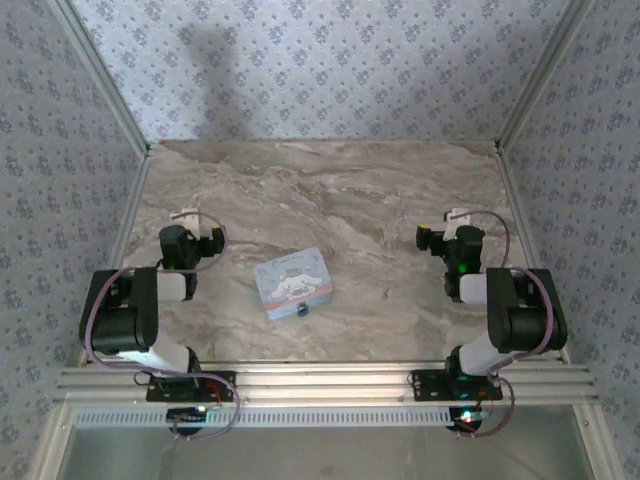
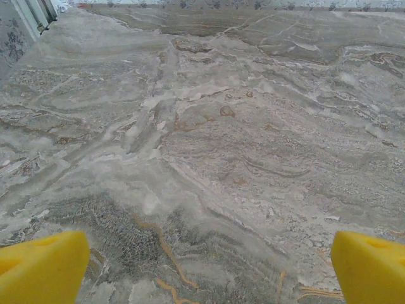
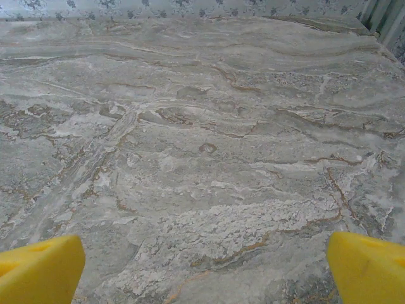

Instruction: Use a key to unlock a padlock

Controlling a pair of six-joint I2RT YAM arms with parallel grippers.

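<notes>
Both released: left pincer [image 2: 204,269], right pincer [image 3: 202,269]; nothing grasped.
I logged the tiny dark bluish-grey metal padlock [image 1: 303,311] at the near edge of the pale blue rectangular cartoon tin box [image 1: 293,279], between the arms on the grey marble-patterned table [image 1: 350,190]; each pincer hung over bare marble, well apart from it.

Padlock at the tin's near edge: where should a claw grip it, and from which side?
Probably the padlock body, pinched left-to-right from the near side: it sits at the near wall of the tin, which blocks the far side. Exact pose unclear.
</notes>
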